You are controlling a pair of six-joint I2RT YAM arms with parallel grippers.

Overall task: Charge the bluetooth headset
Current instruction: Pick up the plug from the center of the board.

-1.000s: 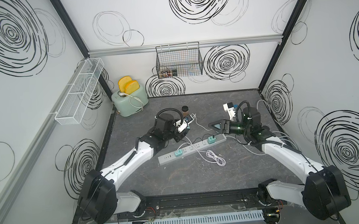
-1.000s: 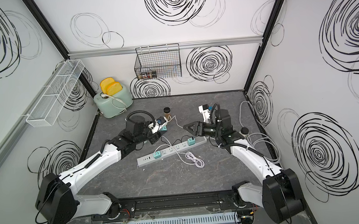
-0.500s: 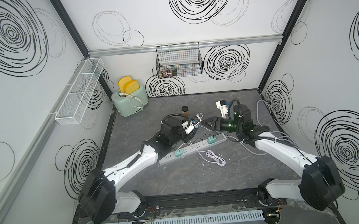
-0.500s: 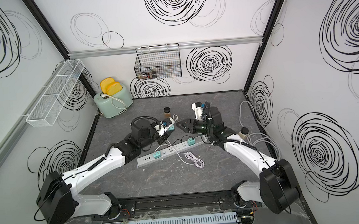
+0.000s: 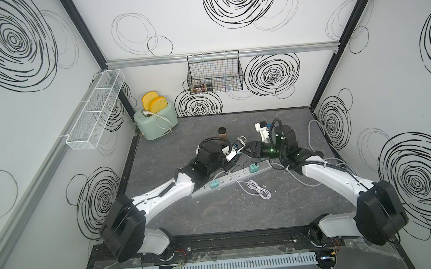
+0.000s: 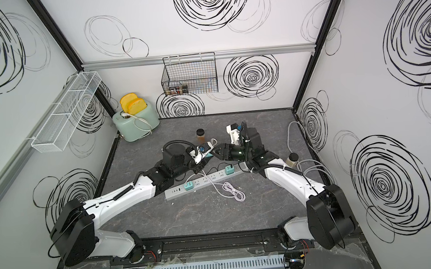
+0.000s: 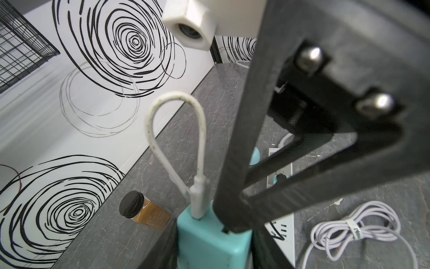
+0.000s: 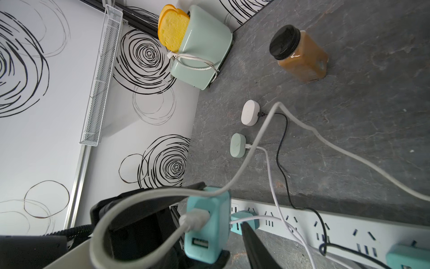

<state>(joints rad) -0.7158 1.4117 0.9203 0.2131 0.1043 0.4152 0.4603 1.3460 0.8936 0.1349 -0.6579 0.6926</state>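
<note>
**Slate bench, charger held above the power strip**

Slate-grey tabletop [image 5: 242,217] is enclosed by white walls scrawled with black spirals. A teal rectangular plastic USB charger [image 8: 207,223] is clamped by the left pincer [image 5: 235,153], with a thick white cable [image 7: 176,111] plugged into it. The right pincer [image 6: 216,154] is spread and empty, its tips just beside that charger. Ahead of the right pincer, past the charger, a white oval earbud case [image 8: 250,113] and a mint-green oval earbud case [image 8: 238,145] are laid on the slate, each with a thin lead attached. Both cases are judged light, rigid and slippery. Hold is best taken across the flat faces, since a tugged lead would likely slide them. A long white power strip [image 8: 349,223] is laid beneath the pincers.
</note>
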